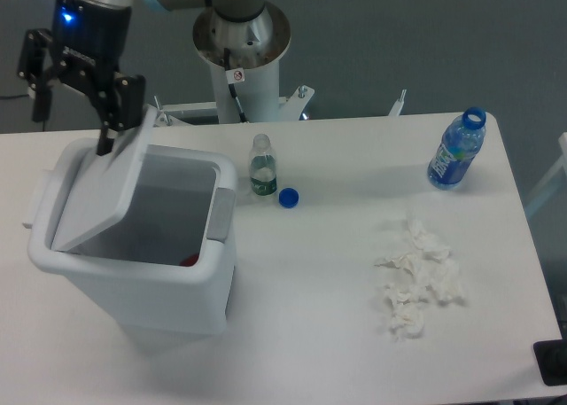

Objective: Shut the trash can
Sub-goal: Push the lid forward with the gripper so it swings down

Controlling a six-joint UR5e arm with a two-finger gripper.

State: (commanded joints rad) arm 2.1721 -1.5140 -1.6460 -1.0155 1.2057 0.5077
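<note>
Trash can point(142, 272) sits at the near left of the table point(337, 334), its lid point(102, 188) tilted partway down over the opening, something red showing inside. Gripper point(71, 117) hangs at the lid's far edge, fingers spread apart, one finger point(111, 121) touching the lid. Farther right stand a small clear bottle point(261, 167), a blue cap point(288, 197), a blue bottle point(456, 152) and crumpled tissues point(416, 276).

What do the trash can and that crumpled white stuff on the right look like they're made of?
The trash can looks like moulded plastic: smooth, matte white walls, rounded corners, a grey front tab. The crumpled white stuff looks like tissue or paper towel: soft, irregular creases and ragged edges, though the exact kind is unclear.
</note>
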